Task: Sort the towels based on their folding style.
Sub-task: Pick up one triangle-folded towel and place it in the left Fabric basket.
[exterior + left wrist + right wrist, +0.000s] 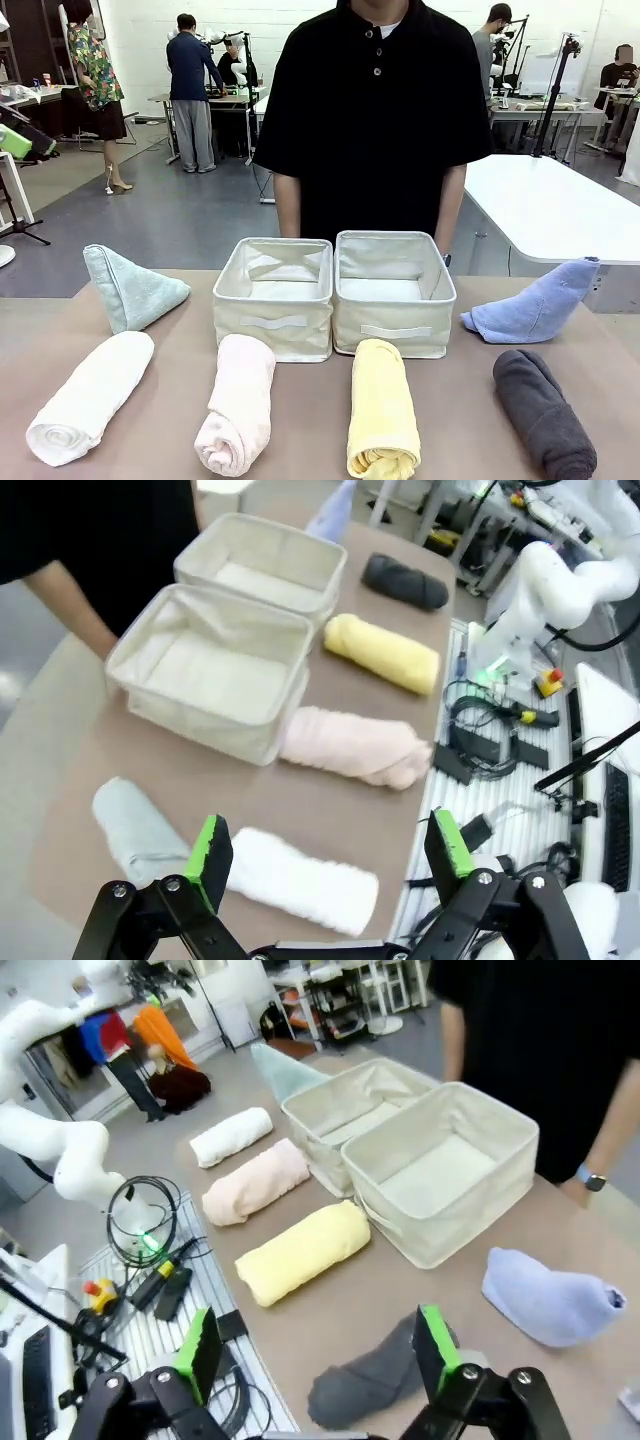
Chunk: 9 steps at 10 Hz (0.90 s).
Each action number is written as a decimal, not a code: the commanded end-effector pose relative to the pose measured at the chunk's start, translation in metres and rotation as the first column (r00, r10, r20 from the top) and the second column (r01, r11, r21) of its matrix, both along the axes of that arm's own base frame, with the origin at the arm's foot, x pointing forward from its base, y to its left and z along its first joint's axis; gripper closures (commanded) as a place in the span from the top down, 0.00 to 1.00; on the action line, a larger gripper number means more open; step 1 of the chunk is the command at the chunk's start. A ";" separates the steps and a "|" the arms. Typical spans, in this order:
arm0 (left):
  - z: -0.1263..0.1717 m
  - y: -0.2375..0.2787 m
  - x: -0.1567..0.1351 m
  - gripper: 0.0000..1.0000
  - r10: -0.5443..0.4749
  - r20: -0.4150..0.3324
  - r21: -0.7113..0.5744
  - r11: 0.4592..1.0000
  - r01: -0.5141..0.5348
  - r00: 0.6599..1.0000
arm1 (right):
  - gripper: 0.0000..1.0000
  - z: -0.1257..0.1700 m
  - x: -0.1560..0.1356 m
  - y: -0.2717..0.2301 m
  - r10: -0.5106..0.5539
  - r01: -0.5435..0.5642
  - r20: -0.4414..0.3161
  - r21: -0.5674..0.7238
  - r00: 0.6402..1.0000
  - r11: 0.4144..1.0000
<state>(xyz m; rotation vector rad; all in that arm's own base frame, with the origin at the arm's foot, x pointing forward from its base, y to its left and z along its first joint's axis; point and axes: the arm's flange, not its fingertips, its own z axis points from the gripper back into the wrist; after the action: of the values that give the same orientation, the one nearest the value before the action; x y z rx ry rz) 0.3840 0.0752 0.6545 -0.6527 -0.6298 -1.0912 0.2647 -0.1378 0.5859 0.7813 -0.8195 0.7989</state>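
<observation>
Several towels lie on the brown table [300, 420]. Along the front run four rolled ones: white [90, 397], pale pink [238, 402], yellow [381, 408] and dark grey [543, 412]. A teal-green cone-folded towel [128, 287] stands at far left, a light blue cone towel [535, 305] at far right. My left gripper [330, 865] hangs open above the white roll [300, 882], holding nothing. My right gripper [315, 1352] hangs open above the dark grey roll [375, 1380], holding nothing.
Two cream fabric bins [275, 298] [392, 290] stand side by side at the table's middle, both with nothing inside. A person in a black shirt [375, 110] stands right behind them, arms down. A white table [560, 205] is at the back right.
</observation>
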 end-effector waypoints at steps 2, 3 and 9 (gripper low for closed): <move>-0.017 0.007 -0.002 1.00 0.042 0.192 0.024 0.999 -0.048 0.980 | 1.00 0.009 -0.015 -0.026 0.023 -0.025 0.050 0.039 0.999 0.999; -0.017 0.015 -0.009 1.00 0.041 0.248 -0.030 0.999 -0.035 0.968 | 1.00 0.015 -0.026 -0.027 0.053 -0.055 0.097 0.022 0.994 0.998; -0.026 0.036 -0.036 1.00 0.003 0.312 -0.072 0.997 0.020 0.950 | 1.00 0.024 -0.046 -0.043 0.072 -0.075 0.086 0.027 0.994 0.997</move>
<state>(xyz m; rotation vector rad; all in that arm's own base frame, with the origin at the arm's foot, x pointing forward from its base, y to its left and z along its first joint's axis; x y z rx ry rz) 0.3476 0.1137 0.6335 -0.5292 -0.9461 -1.1895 0.2154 -0.1788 0.6084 0.8026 -0.8879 0.8738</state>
